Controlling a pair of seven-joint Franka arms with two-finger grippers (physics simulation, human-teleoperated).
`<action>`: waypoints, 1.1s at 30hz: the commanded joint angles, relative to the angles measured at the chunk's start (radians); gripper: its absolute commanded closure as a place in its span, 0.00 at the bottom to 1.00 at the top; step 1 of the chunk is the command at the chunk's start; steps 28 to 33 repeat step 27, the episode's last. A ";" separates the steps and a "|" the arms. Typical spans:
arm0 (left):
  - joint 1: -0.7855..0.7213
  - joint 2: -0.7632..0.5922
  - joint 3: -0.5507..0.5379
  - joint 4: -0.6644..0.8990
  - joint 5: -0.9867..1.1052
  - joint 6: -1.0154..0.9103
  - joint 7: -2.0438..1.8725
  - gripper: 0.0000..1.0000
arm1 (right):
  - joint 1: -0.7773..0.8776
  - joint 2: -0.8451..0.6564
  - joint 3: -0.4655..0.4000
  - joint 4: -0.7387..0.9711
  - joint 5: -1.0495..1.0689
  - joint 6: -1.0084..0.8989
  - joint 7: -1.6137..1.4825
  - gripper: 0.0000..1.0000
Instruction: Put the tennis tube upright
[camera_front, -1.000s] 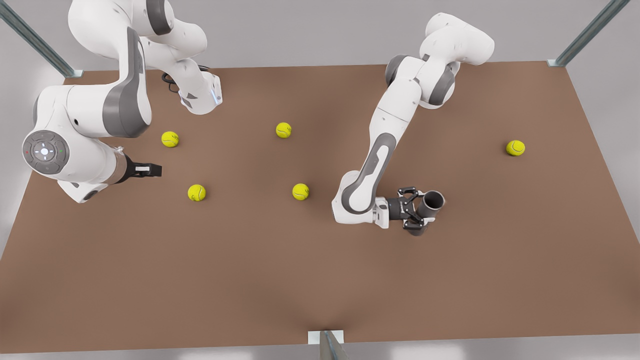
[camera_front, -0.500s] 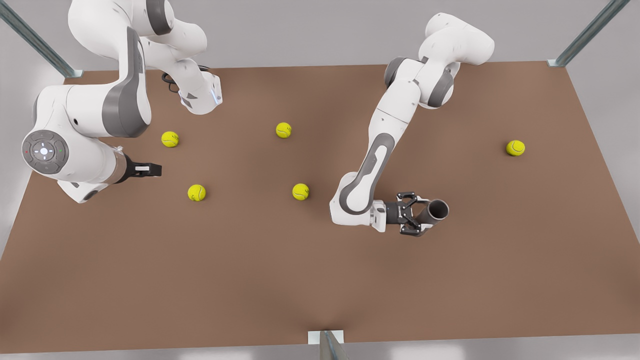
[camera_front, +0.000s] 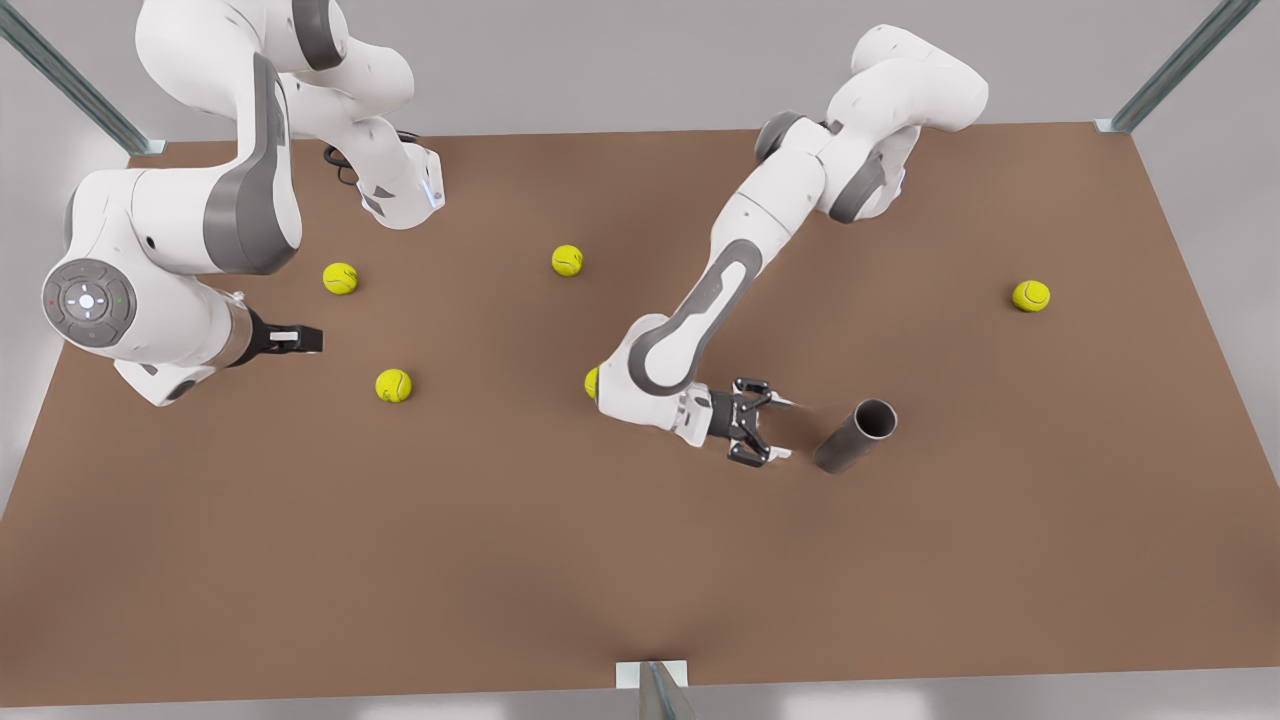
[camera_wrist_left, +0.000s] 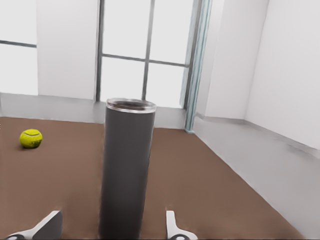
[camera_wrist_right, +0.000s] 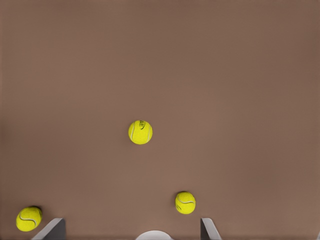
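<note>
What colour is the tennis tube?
Plain dark grey tennis tube, pale rim; clearest in the left wrist view.

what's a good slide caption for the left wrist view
Tennis tube standing upright on the table, open left gripper just clear.

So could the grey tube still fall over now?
Maybe. The tennis tube stands upright on the table, and the open left gripper is close beside it; a stray finger could nudge it over. The right gripper waits far off above tennis balls, so it looks harmless.
</note>
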 joint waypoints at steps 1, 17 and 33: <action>0.062 -0.094 -0.150 0.014 -0.066 0.021 0.558 0.00 | 0.000 0.000 -0.001 0.003 -0.002 0.000 -0.007 0.00; 0.613 -0.892 -0.094 -0.382 -0.990 0.267 2.260 0.00 | -0.067 -0.189 0.058 -0.145 -0.048 0.147 0.003 0.00; 0.615 -0.886 -0.094 -0.388 -0.988 0.264 2.248 0.00 | -0.067 -0.184 0.059 -0.142 -0.048 0.143 0.003 0.00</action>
